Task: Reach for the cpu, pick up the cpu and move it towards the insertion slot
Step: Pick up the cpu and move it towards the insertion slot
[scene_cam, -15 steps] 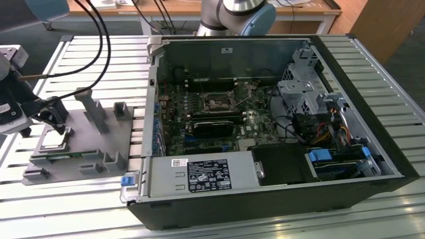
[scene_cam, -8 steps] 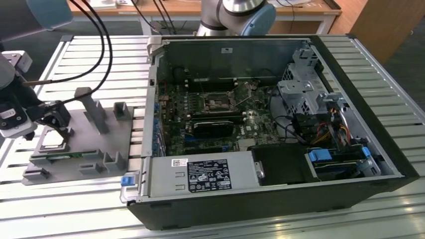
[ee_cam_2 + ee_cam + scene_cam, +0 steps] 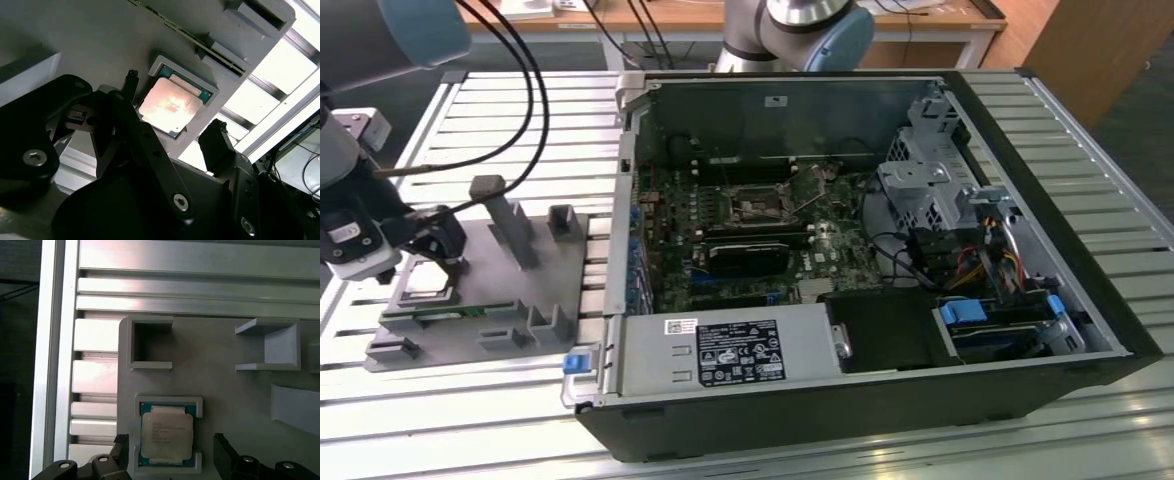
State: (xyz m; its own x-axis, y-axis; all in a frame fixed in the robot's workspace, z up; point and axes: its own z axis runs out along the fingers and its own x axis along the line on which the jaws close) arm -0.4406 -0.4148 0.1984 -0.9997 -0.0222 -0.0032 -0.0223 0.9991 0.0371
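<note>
Two fingers of the gripper (image 3: 170, 446) stand spread either side of the cpu (image 3: 166, 432), which lies unlifted in its pocket on the grey fixture (image 3: 225, 385). Reaching looks nearly done; grasping and carrying to the insertion slot (image 3: 758, 208) remain.

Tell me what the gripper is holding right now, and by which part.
Nothing is held. The gripper stands open, a finger on either side of the cpu, clear of its edges; the cpu lies flat in a nest of the grey fixture.
</note>
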